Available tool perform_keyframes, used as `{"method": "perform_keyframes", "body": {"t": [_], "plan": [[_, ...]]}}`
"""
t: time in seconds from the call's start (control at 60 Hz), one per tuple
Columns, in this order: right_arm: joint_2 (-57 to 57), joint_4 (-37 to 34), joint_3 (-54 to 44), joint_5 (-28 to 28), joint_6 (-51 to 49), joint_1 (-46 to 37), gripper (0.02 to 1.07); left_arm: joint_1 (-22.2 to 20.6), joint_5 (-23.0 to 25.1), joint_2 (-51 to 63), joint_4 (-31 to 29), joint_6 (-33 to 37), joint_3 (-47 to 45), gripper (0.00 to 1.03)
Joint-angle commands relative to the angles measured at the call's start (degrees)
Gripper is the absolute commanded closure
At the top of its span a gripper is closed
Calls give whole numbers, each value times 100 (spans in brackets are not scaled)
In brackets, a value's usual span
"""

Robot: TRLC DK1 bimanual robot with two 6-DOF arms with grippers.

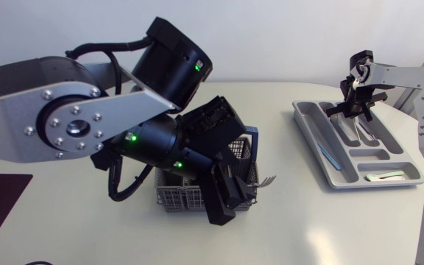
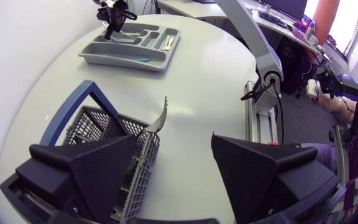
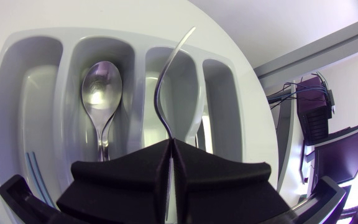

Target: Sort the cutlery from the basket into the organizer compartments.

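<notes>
- Right gripper [image 3: 169,148] is pinched tight on a slim piece of cutlery [image 3: 165,93], seen edge-on, held over the organizer [image 3: 17,53], above its middle compartments.
- A spoon [image 3: 101,93] lies in the compartment just beside it.
- Left gripper [image 2: 174,142] is spread wide and holds nothing.
- One finger sits over the basket [image 2: 82,124], where a fork [image 2: 159,119] pokes past the rim.
</notes>
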Motion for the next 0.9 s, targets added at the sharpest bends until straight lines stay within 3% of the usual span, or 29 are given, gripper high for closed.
{"method": "perform_keyframes", "body": {"t": [0.0, 0.283, 0.383, 0.55, 0.583, 0.7, 0.883], "plan": [[382, -234, 296, 60, 156, 14, 98, -54, -29, -145, -38, 24, -124, 20], [910, -656, 973, 60, 252, -48, 98, -72, -55, -276, -161, 15, -89, 20], [971, -683, 1017, 69, 243, -48, 89, -72, -55, -312, -188, 15, -89, 20], [848, -700, 929, 69, 270, -56, 61, -80, -73, -320, -232, 15, -72, 20], [751, -683, 841, 69, 270, -56, 55, -80, -73, -320, -232, 15, -63, 20], [338, -507, 393, 43, 261, -83, 54, -89, -108, -320, -232, 24, -54, 20], [-945, 144, -1172, -247, 129, -12, 50, -168, -258, -189, -205, 68, -28, 20]]}}
